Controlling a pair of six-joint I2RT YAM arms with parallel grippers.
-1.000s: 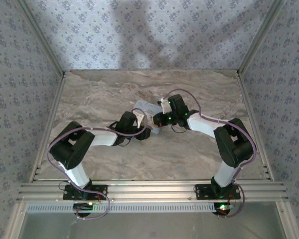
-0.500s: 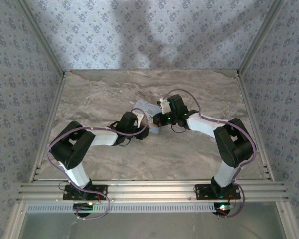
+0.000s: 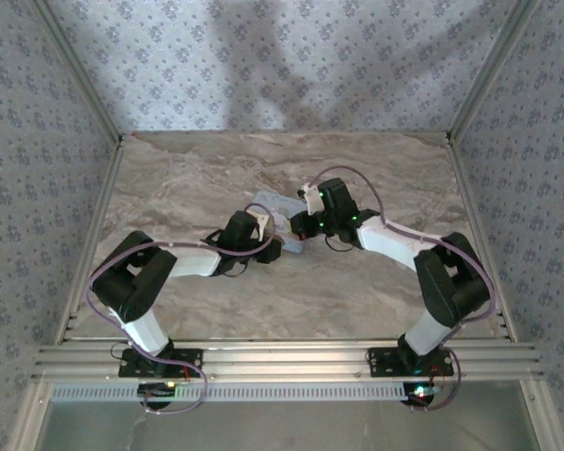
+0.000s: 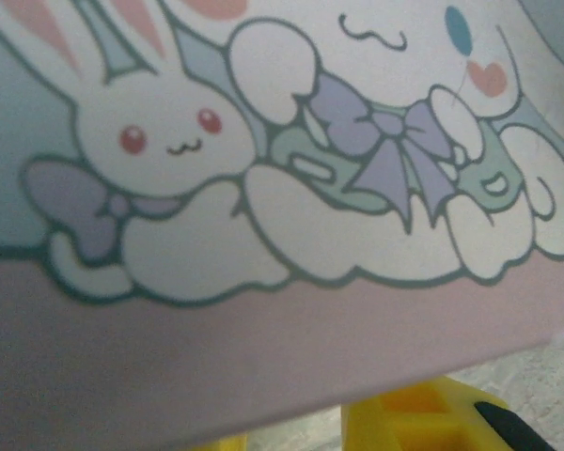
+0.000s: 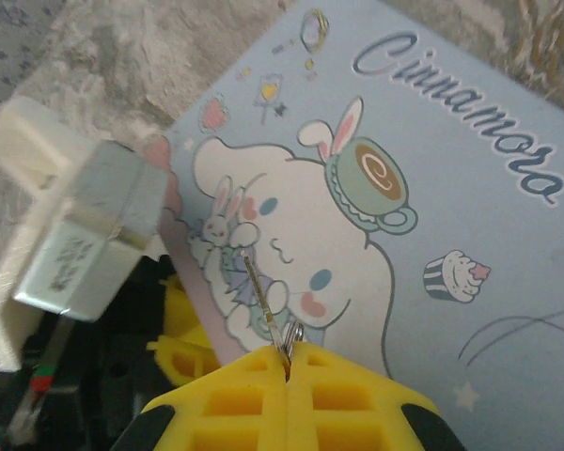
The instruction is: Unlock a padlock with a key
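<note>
The right gripper (image 5: 287,374) clamps the thin silvery key (image 5: 263,301) above the pale blue cartoon-printed tin (image 5: 432,188); for the left gripper (image 3: 269,246) I cannot tell. Touching the tin could twist the key loose.

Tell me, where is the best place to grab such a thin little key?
By its ringed head, coming from behind it, so that the slim blade stays free to enter a lock. In the right wrist view the right gripper does this. It is closed on the head of the key, and the blade sticks out ahead over the cartoon tin.
</note>
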